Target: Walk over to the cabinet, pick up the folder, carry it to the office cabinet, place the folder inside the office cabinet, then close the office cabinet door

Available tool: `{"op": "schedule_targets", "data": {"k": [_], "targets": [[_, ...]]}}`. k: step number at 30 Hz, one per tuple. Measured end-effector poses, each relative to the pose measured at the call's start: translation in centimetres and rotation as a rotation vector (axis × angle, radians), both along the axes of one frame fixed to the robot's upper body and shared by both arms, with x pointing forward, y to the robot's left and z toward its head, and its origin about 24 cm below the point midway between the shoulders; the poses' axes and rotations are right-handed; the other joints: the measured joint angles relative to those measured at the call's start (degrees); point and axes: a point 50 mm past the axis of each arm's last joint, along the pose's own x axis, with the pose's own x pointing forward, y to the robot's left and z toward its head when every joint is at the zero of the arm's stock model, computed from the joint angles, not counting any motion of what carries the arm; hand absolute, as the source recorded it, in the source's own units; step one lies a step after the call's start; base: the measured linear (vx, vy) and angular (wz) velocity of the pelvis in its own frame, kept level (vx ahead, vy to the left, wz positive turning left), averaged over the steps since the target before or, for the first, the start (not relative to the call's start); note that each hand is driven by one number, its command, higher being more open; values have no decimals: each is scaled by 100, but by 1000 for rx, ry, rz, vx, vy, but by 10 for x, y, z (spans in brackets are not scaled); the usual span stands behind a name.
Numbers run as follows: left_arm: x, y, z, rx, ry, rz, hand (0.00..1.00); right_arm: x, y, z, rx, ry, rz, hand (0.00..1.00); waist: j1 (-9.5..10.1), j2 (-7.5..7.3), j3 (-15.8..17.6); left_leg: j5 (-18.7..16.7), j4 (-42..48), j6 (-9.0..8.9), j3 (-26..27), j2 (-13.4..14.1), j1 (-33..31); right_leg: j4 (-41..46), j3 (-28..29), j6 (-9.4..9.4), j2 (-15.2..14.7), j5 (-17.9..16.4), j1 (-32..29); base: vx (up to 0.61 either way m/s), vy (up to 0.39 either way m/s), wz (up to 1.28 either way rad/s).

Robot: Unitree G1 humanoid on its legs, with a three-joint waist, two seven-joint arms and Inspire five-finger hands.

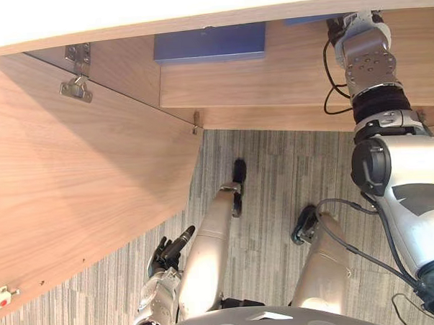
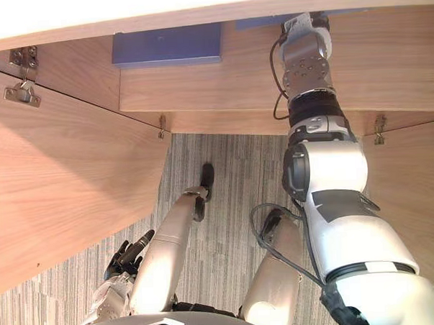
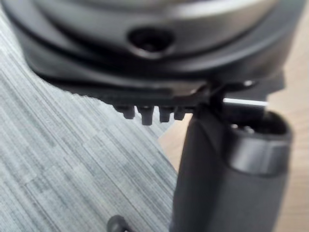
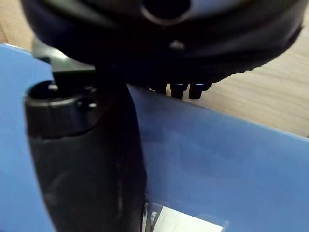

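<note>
Two blue folders (image 1: 209, 42) (image 4: 231, 164) on one shelf (image 1: 285, 77)

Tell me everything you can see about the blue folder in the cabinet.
The blue folder is a flat, plain blue rectangle, lying flat on the wooden shelf inside the open cabinet, near edge parallel to the shelf's front. Its far part is hidden by the cabinet top. The right robot hand reaches in to its right, apart from it. That hand's wrist view shows a blue surface with a white label; whether that is this folder, I cannot tell.
</note>
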Motion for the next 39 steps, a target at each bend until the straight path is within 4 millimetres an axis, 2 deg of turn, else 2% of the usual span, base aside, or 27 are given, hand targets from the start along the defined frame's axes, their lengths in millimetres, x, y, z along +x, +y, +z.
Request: {"op": "schedule_targets", "data": {"k": [2,6,8,11,16,22,26,30,33,36,39], "targets": [[0,0,0,-1,-1,-1,100,0,1,0,-41,3,13,100,-11,0,0,0,1,1,1,0,0,-13,4,20,1,13,0,0,0,0],[1,0,0,-7,-12,-11,100,3,-1,-8,-258,56,18,100,-27,-4,1,-2,4,3,10,5,0,-23,14,37,11,28,1,0,0,0],[1,0,1,-9,-16,-16,100,3,-5,-14,-278,60,32,100,-26,-15,-3,-2,4,4,16,10,0,-28,17,35,35,30,1,0,0,0],[0,3,0,-3,-13,-24,100,3,-9,-36,-351,94,45,100,-17,-121,-51,-4,1,5,30,43,0,-78,27,39,78,57,-4,12,-7,-4],[-4,9,-2,10,5,-31,100,2,-14,-68,-330,140,66,100,-27,-306,-136,-25,0,10,79,86,18,-147,86,46,89,84,-9,25,-8,-7],[-8,12,-5,6,28,-10,100,2,-7,-91,-160,112,93,100,-74,-416,-195,-59,6,50,144,107,50,-227,155,52,107,133,2,10,-3,-7],[-13,17,-7,11,49,3,100,-1,-2,-115,-47,106,104,100,-105,-573,-275,-93,13,90,189,109,50,-306,181,45,108,166,16,17,9,-4],[-14,19,-8,11,55,7,100,-4,-1,-128,131,61,86,100,-115,-618,-297,-118,28,118,234,105,52,-320,231,46,101,181,13,7,2,-4],[-15,19,-8,10,57,9,100,-5,2,-131,185,49,82,100,-121,-617,-297,-125,52,129,248,105,53,-319,250,68,100,196,11,-6,-2,-3],[-17,19,-9,8,66,14,100,-5,3,-135,139,55,93,100,-123,-618,-297,-150,91,166,280,105,52,-314,294,89,96,213,10,-10,-1,-4],[-17,19,-9,4,61,11,100,-6,2,-135,-140,95,127,100,-133,-618,-297,-159,104,178,302,91,51,-316,306,96,87,226,9,-2,1,-1]]}}
